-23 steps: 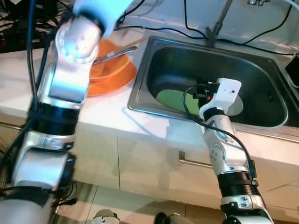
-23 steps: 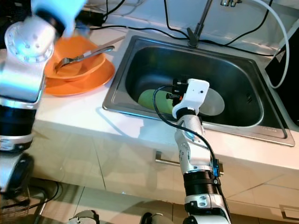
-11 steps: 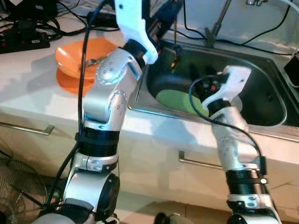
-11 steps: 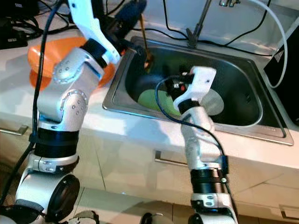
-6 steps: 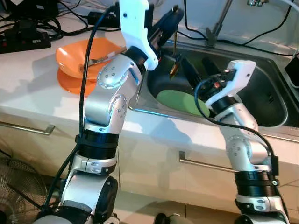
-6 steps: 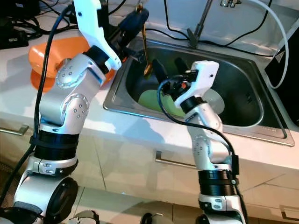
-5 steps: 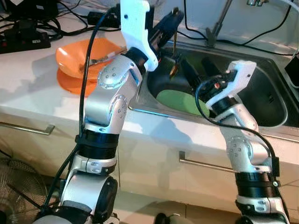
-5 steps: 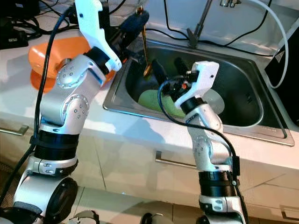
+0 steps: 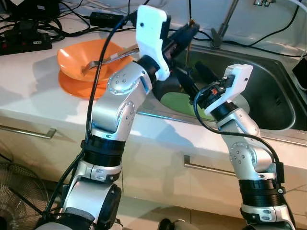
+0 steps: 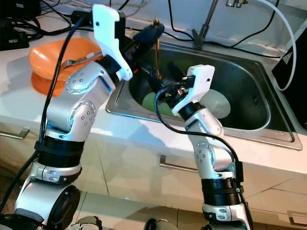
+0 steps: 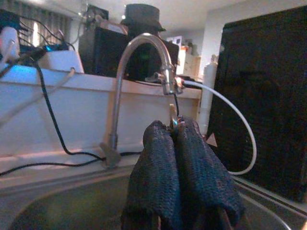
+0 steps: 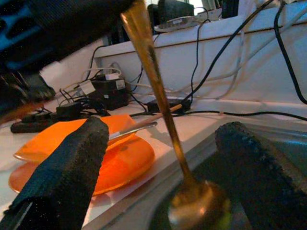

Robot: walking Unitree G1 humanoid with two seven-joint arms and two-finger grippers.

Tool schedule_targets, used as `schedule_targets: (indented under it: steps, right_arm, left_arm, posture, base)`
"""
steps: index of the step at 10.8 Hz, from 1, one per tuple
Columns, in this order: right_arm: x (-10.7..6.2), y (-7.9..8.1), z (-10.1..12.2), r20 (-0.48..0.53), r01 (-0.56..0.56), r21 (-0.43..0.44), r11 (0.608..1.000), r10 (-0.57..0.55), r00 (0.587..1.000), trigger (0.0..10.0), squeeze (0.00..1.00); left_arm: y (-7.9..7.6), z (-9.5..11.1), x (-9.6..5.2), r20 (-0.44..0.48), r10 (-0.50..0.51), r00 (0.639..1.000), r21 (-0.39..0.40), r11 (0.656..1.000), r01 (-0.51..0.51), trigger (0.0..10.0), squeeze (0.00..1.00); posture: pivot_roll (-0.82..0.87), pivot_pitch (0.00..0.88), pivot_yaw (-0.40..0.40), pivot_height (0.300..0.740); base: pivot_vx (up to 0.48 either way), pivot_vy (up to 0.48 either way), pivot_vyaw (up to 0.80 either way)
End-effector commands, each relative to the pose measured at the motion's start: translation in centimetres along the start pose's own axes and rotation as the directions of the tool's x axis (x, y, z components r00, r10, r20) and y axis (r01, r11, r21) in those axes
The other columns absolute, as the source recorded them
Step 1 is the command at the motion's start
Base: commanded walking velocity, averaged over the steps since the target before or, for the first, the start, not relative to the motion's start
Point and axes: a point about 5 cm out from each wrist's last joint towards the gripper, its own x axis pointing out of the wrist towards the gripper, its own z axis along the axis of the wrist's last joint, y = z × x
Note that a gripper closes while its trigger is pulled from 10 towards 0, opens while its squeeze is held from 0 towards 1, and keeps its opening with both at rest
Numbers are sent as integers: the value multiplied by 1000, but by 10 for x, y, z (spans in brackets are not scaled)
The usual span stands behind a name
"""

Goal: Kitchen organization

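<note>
Overhead, our left gripper (image 10: pixel 152 29) pinched a gold spoon (image 12: pixel 158 120) above the sink's (image 9: pixel 268 103) left edge, our right gripper (image 12: pixel 158 158) spread around its bowl, no readable writing anywhere.

Your left gripper (image 10: pixel 148 33) hides only part of the gold spoon's (image 12: pixel 158 96) handle; the green plate (image 9: pixel 180 103) sits half behind your right gripper (image 9: pixel 192 81).
</note>
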Motion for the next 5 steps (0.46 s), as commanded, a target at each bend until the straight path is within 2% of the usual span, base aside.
schedule_targets:
  steps: [1, 5]
  right_arm:
    - [-2, 1, 1, -1, -14, 5, 1000, 14, 1000, 10000, 0]
    - [0, -2, -7, -34, 30, -28, 999, -31, 999, 10000, 0]
  left_arm:
    - [-10, 1, 1, 6, -49, 999, -14, 999, 49, 10000, 0]
    - [-13, 0, 1, -9, -77, 997, -20, 997, 77, 10000, 0]
  posture:
    - [-6, 81, -84, 740]
    - [2, 81, -89, 740]
  base:
    - [0, 0, 0]
    - [0, 0, 0]
